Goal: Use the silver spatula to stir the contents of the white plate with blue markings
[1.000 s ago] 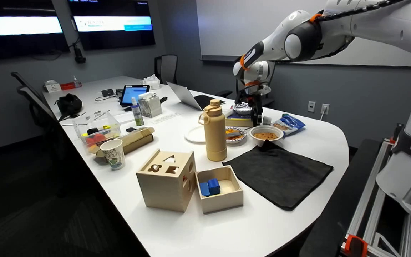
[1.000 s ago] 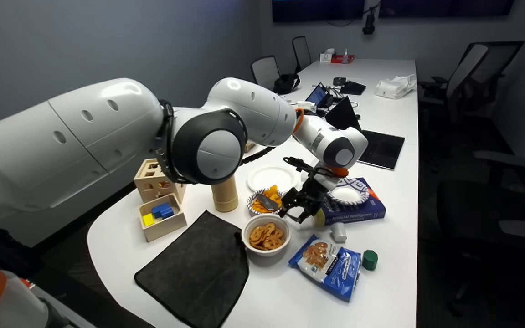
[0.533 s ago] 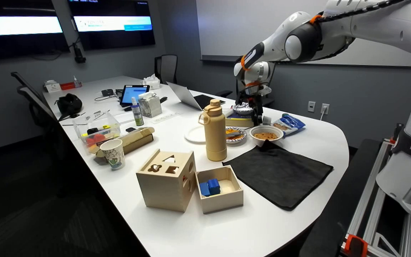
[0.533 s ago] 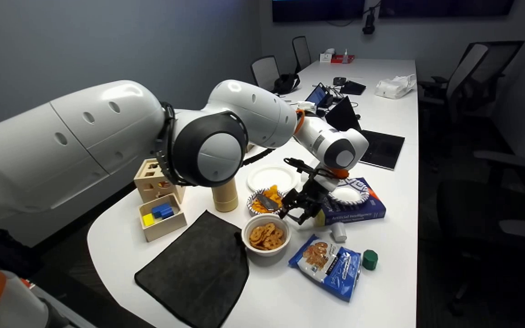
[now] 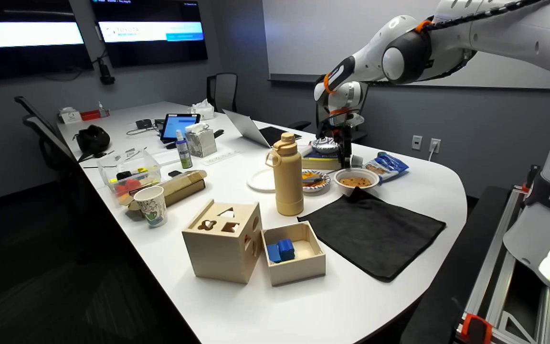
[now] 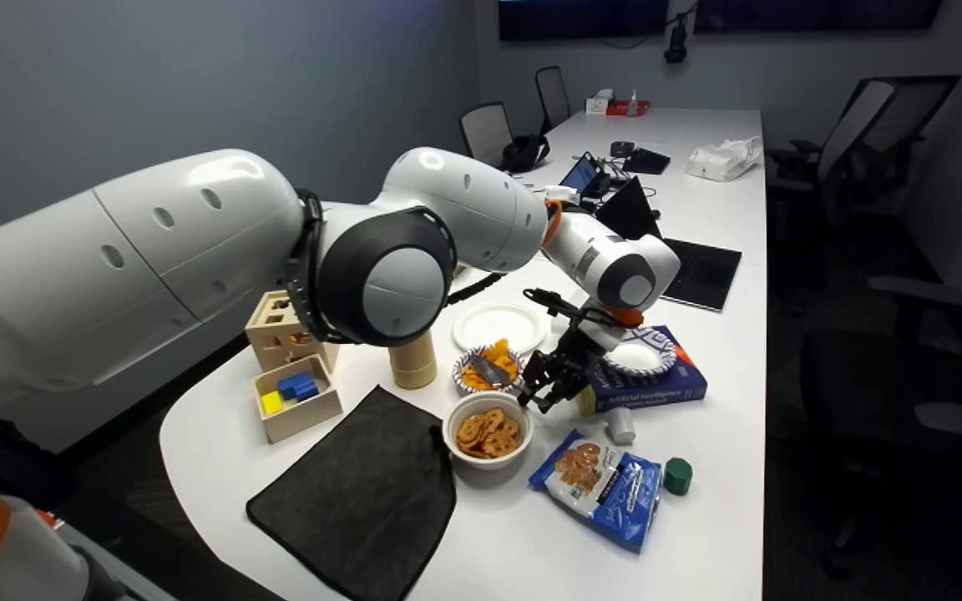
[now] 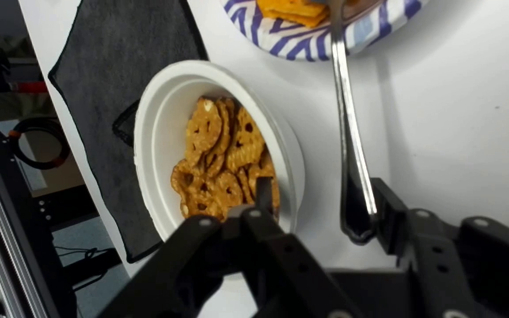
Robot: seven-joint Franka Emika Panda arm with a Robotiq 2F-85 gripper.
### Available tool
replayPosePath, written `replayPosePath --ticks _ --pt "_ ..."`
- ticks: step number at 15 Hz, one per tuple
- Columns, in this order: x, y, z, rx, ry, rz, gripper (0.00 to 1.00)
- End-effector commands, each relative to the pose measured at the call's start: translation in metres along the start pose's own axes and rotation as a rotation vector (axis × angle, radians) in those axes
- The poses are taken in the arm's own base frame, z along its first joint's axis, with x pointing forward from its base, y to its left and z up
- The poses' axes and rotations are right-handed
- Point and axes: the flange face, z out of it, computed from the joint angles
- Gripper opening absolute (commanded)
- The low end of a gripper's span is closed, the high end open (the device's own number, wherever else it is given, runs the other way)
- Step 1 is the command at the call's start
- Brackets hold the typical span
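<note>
The black two-fingered gripper (image 7: 326, 206) has its jaws apart. The long silver metal spatula (image 7: 351, 115) has its handle end between them, nearer one, and its flat end past them, in the round white paper plate with blue marks (image 7: 298, 43).

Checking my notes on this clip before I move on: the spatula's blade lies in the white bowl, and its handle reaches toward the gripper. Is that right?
Not quite. The blade of the spatula lies in the blue-marked plate, not the white bowl, as seen in an exterior view. Its handle does reach toward the gripper.
</note>
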Motion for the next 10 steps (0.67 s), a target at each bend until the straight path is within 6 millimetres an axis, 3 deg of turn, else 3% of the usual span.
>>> replayPosePath --ticks 1,2,3,10 --pt "-0.0058 -0.0036 -0.0052 -0.01 -0.022 0.037 0.39" --pt "-0.0063 -0.0035 -0.0056 -0.009 -0.023 0.037 0.34" --pt "-0.0063 -0.0032 -0.0066 -0.008 -0.024 0.037 0.39" --pt "-0.0031 -0.0018 -0.014 0.002 -0.032 0.035 0.36"
